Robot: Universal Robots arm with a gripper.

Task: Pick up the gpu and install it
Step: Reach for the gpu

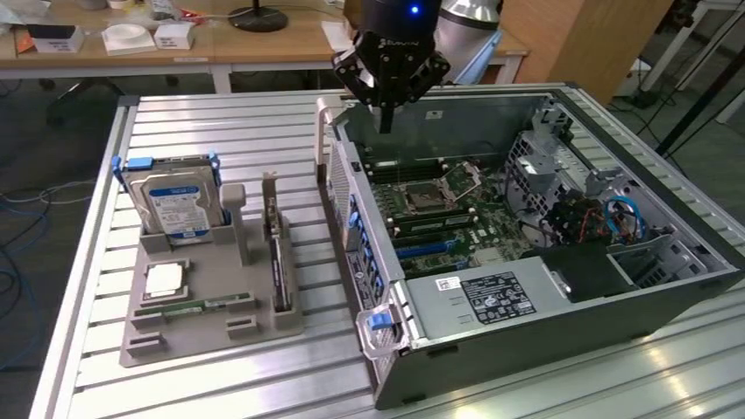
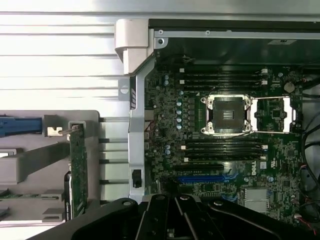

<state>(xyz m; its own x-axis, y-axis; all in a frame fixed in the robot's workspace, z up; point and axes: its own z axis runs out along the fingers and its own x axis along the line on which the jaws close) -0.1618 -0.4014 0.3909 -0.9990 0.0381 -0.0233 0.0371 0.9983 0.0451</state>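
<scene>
The gpu [image 1: 277,255] stands on its edge in a slot of the grey holder tray [image 1: 187,342], to the exterior view's left of the open computer case [image 1: 512,301]. In the wrist view the gpu [image 2: 78,167] shows as a thin green card seen edge-on. My gripper [image 1: 385,120] hangs above the case's back corner, over the motherboard [image 1: 448,209], with its fingers shut and nothing between them. It is well apart from the gpu. My gripper's black body [image 2: 175,220] shows in the wrist view, close to the blue slot [image 2: 200,178] on the motherboard.
The tray also holds a silver hard drive [image 1: 174,205], a processor chip [image 1: 163,278] and a narrow memory stick [image 1: 192,307]. An empty processor socket [image 2: 227,114] sits mid-board. Cables [image 1: 605,218] fill the case's right end. The slatted metal table [image 1: 222,131] surrounds everything.
</scene>
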